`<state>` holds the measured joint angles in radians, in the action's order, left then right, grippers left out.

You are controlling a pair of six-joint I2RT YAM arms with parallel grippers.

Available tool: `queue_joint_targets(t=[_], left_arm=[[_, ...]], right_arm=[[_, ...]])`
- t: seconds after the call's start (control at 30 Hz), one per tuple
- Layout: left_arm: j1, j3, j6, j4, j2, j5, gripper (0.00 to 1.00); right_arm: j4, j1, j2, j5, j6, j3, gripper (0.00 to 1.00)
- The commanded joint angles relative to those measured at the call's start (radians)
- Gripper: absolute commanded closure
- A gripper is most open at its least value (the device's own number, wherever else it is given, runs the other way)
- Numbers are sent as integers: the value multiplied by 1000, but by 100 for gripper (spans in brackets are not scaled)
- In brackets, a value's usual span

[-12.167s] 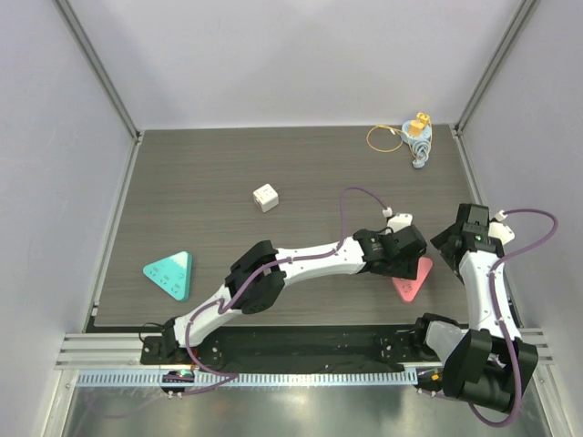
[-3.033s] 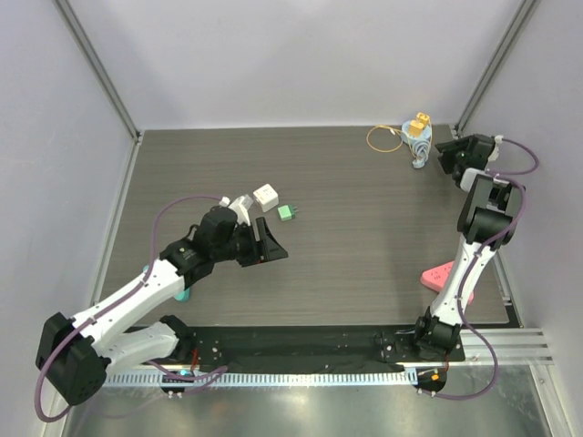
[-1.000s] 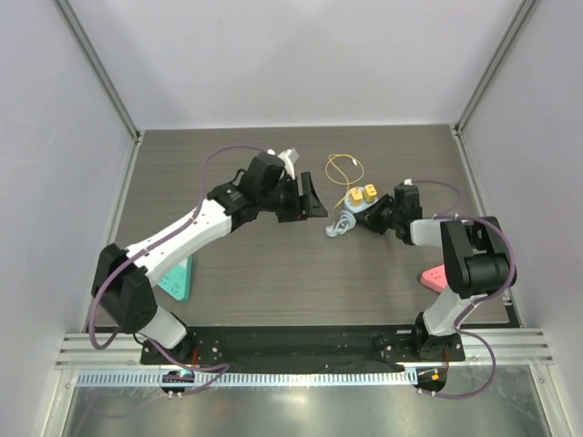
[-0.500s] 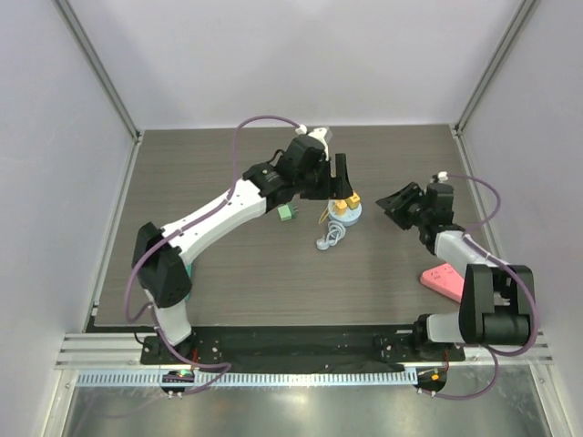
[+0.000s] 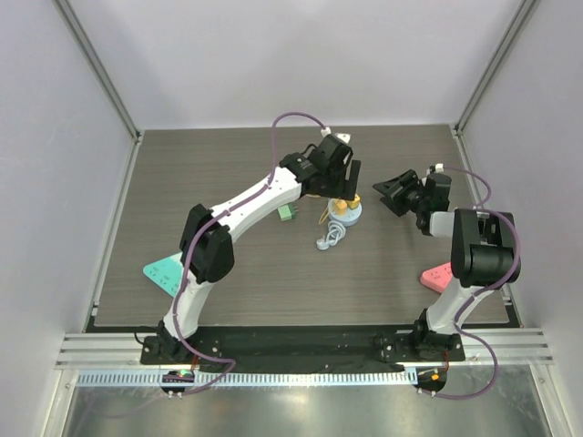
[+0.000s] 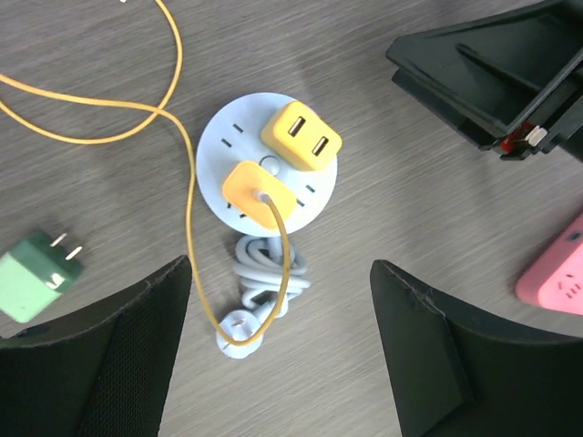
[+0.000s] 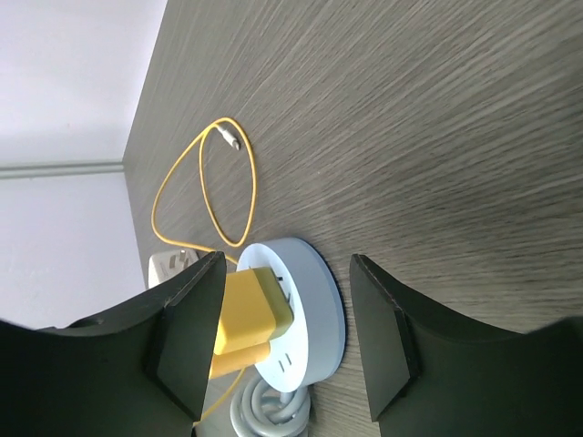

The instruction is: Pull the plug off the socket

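Observation:
A round pale blue socket (image 6: 226,155) lies on the table with its white cord (image 6: 264,282) coiled beside it. Two yellow plugs sit in it: a two-port USB adapter (image 6: 301,137) and a plug (image 6: 255,189) with a yellow cable (image 6: 178,82). My left gripper (image 6: 282,355) hangs open above the socket (image 5: 350,217) and touches nothing; it also shows in the top view (image 5: 343,191). My right gripper (image 5: 396,196) is open and empty, to the right of the socket. In the right wrist view the socket (image 7: 310,300) and a yellow plug (image 7: 250,319) lie between its open fingers (image 7: 187,337), further out.
A green plug (image 6: 36,273) lies left of the socket. A pink triangular power strip (image 5: 437,275) is at the right front, a teal one (image 5: 168,273) at the left front. A white adapter (image 7: 173,264) sits beyond the socket.
One second ago my right gripper was at the socket; it has let go and drawn back right. My left gripper moved right to above the socket. The socket now lies still.

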<state>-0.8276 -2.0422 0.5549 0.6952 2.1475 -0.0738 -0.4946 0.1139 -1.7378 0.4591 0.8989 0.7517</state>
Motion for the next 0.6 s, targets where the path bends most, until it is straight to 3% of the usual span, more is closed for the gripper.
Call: queue_joint_targets(t=[0.0, 0.27, 0.37, 0.57], left_arm=[[-4, -90, -118, 81, 6, -55, 20], [1, -67, -6, 37, 23, -110, 22], [8, -35, -97, -40, 8, -16, 21], [24, 27, -450, -100, -40, 46, 28]], right_arm=[[-114, 6, -12, 101, -3, 12, 38], [-55, 1, -12, 105, -78, 20, 38], [-68, 3, -29, 127, -75, 21, 38], [-79, 3, -60, 157, -77, 34, 38]])
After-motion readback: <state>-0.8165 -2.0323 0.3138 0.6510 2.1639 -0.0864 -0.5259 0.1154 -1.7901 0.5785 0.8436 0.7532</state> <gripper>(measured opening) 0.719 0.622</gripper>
